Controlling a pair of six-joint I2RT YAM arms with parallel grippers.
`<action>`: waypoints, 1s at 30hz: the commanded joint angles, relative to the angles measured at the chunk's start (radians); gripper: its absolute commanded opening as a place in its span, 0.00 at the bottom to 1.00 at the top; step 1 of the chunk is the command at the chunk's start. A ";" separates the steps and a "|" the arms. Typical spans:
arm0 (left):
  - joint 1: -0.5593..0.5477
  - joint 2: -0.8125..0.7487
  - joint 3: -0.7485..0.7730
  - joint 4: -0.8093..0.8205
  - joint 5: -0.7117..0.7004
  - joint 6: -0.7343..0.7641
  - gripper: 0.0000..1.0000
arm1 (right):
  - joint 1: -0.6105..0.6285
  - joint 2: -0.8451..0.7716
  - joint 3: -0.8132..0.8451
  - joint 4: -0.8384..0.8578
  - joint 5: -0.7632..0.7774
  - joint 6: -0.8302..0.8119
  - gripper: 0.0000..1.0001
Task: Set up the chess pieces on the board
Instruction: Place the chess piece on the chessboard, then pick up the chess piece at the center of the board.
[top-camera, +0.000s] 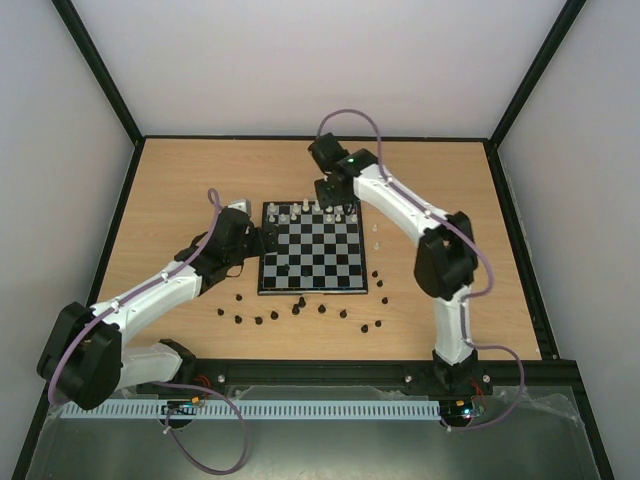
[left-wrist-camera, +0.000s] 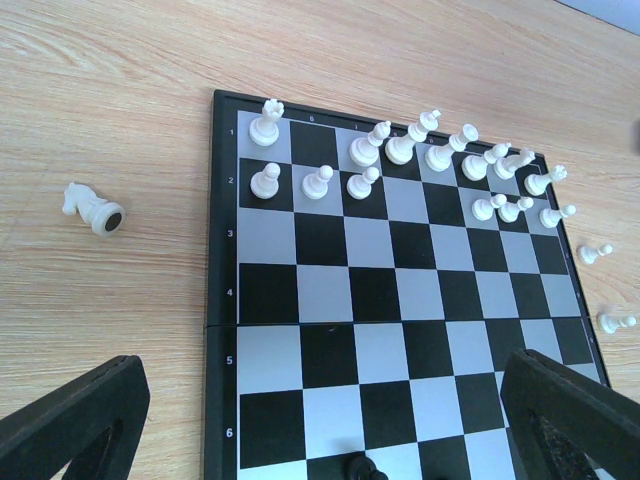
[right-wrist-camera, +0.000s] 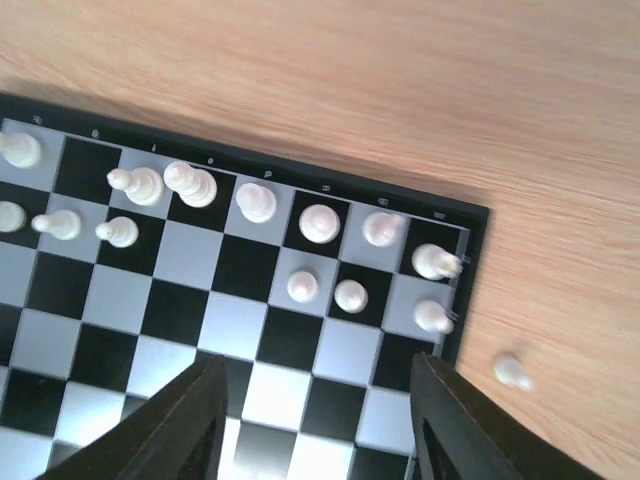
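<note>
The board (top-camera: 312, 255) lies mid-table, with white chess pieces (top-camera: 318, 212) standing on its two far rows. My right gripper (top-camera: 332, 195) hovers over that far edge. In the right wrist view it (right-wrist-camera: 320, 420) is open above bare squares of the board (right-wrist-camera: 180, 300), just short of the white pieces (right-wrist-camera: 320, 223), with nothing between its fingers. My left gripper (top-camera: 262, 240) is at the board's left edge. In the left wrist view it (left-wrist-camera: 320, 420) is wide open over the board (left-wrist-camera: 380, 300), near a black piece (left-wrist-camera: 362, 467). Several black pieces (top-camera: 300, 308) are scattered on the table before the board.
A white knight (left-wrist-camera: 92, 207) lies on its side on the wood left of the board. Two white pawns (top-camera: 377, 236) stand off the board's right edge; one of them shows as a pawn (right-wrist-camera: 513, 371) in the right wrist view. Black frame rails border the table.
</note>
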 joint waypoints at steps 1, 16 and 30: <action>0.008 -0.017 -0.015 0.008 -0.006 -0.008 1.00 | -0.013 -0.173 -0.120 -0.010 0.102 -0.014 0.54; 0.008 -0.027 -0.022 0.017 0.021 -0.013 1.00 | -0.229 -0.180 -0.417 0.080 -0.023 0.011 0.51; 0.008 -0.033 -0.025 0.018 0.021 -0.015 0.99 | -0.236 -0.079 -0.397 0.107 -0.060 0.011 0.35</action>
